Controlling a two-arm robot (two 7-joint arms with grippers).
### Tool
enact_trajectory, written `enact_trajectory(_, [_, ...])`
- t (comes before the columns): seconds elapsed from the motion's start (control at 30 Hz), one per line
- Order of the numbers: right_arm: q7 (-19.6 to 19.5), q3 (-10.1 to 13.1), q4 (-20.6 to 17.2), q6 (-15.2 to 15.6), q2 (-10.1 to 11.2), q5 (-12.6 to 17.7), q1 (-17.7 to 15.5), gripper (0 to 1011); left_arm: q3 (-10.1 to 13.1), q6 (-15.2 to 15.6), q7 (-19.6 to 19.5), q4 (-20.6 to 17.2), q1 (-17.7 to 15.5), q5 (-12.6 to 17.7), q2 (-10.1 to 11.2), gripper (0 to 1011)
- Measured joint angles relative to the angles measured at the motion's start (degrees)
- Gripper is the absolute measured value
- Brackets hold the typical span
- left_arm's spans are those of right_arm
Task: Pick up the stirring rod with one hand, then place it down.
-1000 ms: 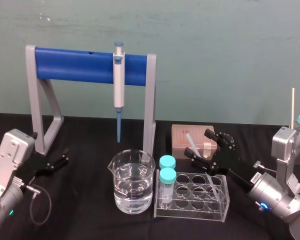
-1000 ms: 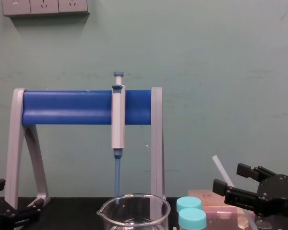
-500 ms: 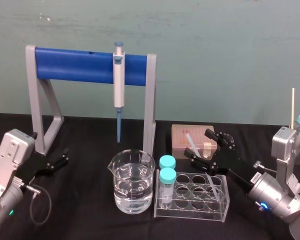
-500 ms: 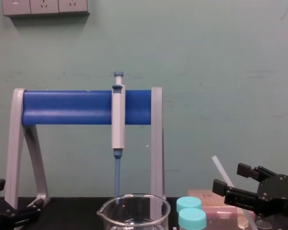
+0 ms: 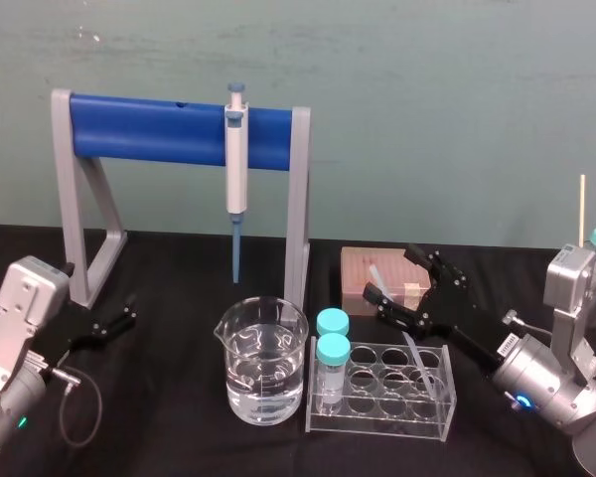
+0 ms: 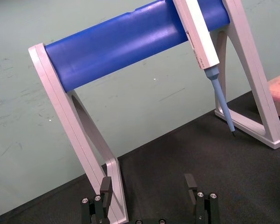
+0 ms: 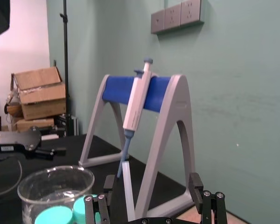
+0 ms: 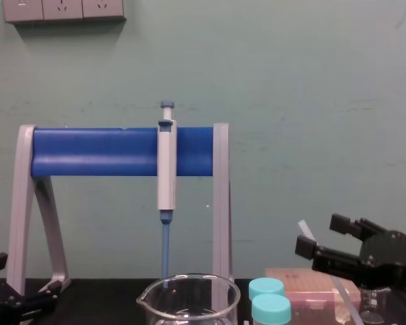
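The stirring rod (image 7: 126, 186) leans in the clear tube rack (image 5: 377, 419), its top slanting up toward the pink box (image 5: 358, 266). My right pincer (image 5: 389, 276) is spread wide around that upper end, a finger on either side, not pinching it. My left pincer (image 5: 129, 310), also spread, sits by the pipette stand's (image 5: 79, 238) foot.

Right gripper (image 5: 392, 275) forward, fingers spread — left gripper (image 5: 119, 320) low, apparently idle, fingers apart

Head camera high looking down, chest camera low, both facing stand (image 5: 149, 129)
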Motion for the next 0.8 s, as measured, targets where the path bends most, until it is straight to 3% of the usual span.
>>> enact_trajectory(0.2, [0.01, 0.3, -1.48, -0.96, 0.09, 0.31, -0.28, 1003, 0.0, 0.0, 0.0, 0.0, 0.0, 0.0, 0.0, 1000])
enact_trajectory(0.43, [-0.93, 1.46, -4.47, -4.91, 0.21, -0.22, -0.98, 1003, 0.0, 0.0, 0.0, 0.0, 0.0, 0.0, 0.0, 1000])
enact_trajectory(0.6, [-3.79, 3.47, -7.26, -6.98, -0.24, -0.82, -2.57, 1003, 0.0, 0.0, 0.0, 0.0, 0.0, 0.0, 0.0, 1000])
enact_trajectory(0.7, [-5.81, 4.63, -8.57, -6.58, -0.42, -0.99, -3.59, 1003, 0.0, 0.0, 0.0, 0.0, 0.0, 0.0, 0.0, 1000])
enact_trajectory(0.8, [-9.01, 6.7, -10.83, -3.83, -0.5, -0.89, -5.46, 1003, 0.0, 0.0, 0.0, 0.0, 0.0, 0.0, 0.0, 1000])
